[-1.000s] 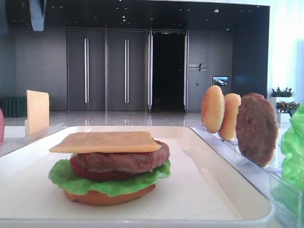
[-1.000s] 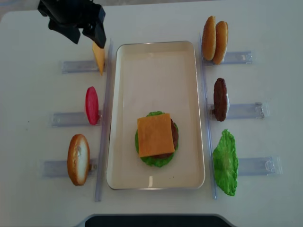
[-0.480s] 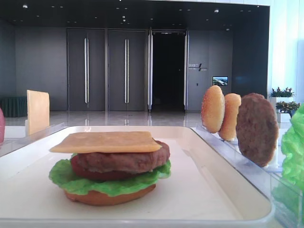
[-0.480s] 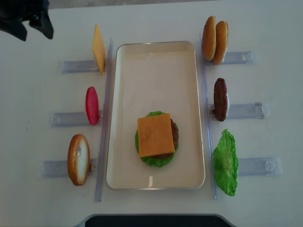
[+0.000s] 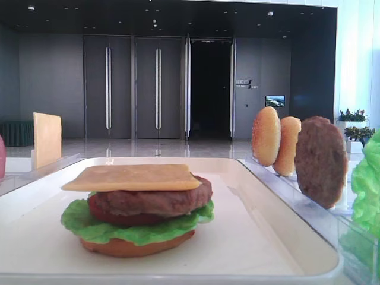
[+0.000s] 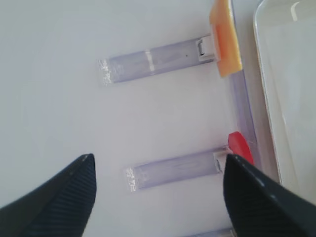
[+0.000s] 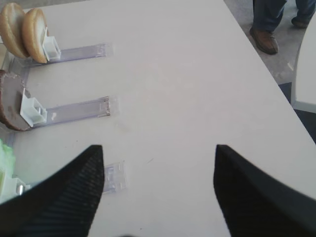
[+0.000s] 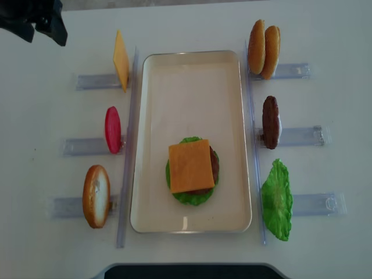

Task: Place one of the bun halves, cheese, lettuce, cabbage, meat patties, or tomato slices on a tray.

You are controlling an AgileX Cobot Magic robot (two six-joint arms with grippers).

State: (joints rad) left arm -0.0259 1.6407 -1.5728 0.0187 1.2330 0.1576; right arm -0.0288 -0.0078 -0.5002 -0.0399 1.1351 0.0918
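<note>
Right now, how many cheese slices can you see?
2: one cheese slice lies on top of the burger stack in the tray; another stands upright in the far-left holder.

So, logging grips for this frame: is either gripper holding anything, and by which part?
Nothing is held: left gripper and right gripper are both open and empty.
</note>
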